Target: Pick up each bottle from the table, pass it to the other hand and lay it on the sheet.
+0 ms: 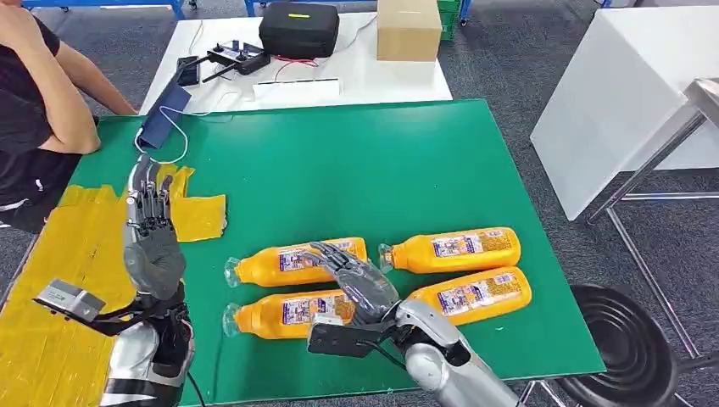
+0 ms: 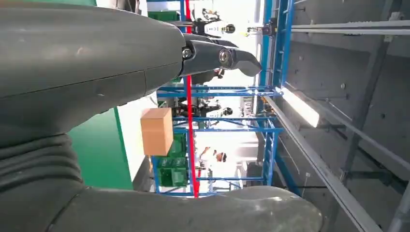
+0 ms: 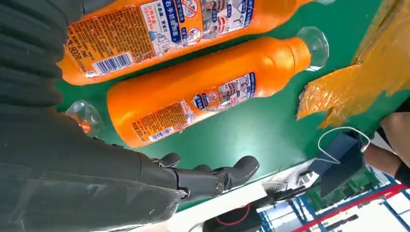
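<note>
Bottles [image 1: 297, 264] under open R hand [image 1: 356, 275], untouched.

- A flat green tabletop [image 1: 339, 161] carries everything.
- Four orange plastic bottles [image 1: 297, 263] with clear caps lie on their sides near its front edge, in two rows of two.
- A crinkled yellow sheet [image 1: 59, 254] covers its left end.
- A dark blue pouch [image 1: 164, 115] with a white cord [image 1: 174, 140] lies at the far left corner.

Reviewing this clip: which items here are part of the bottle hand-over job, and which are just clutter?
Job items:
four orange bottles lying on the green table
yellow sheet
left hand, raised, holding nothing
right hand, over the bottles

Clutter:
cardboard box
black case
remote controller
blue pouch
</note>
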Controlling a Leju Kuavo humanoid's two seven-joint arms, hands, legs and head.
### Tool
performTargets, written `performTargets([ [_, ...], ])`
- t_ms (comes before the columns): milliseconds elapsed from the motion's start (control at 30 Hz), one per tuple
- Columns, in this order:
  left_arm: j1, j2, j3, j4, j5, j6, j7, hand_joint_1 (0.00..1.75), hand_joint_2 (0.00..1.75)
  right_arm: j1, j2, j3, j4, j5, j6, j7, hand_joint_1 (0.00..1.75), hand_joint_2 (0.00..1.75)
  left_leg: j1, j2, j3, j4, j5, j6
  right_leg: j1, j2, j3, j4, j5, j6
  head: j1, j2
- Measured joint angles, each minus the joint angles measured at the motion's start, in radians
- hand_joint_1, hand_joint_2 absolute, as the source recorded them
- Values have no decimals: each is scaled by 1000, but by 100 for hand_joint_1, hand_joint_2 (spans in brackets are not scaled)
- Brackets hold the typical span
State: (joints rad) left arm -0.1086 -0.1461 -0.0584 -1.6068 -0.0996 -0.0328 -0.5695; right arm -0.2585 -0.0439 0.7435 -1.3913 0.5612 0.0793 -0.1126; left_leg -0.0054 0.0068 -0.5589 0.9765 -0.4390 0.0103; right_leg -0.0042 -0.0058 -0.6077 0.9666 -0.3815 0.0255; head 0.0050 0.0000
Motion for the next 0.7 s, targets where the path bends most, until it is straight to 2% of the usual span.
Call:
performTargets([
  [300,-15,-2,7,18,17,-6,13,0,0,-57,-1,70,91,29,23,111,0,175,0,0,0,0,0,0,0,0,0,0,0,0,0,0],
  [700,-38,-6,12,48,38,-14,24,0,0,-166,-2,244,285,59,108,190,0,175,0,1,2,0,0,0,0,1,1,0,0,0,0,0],
])
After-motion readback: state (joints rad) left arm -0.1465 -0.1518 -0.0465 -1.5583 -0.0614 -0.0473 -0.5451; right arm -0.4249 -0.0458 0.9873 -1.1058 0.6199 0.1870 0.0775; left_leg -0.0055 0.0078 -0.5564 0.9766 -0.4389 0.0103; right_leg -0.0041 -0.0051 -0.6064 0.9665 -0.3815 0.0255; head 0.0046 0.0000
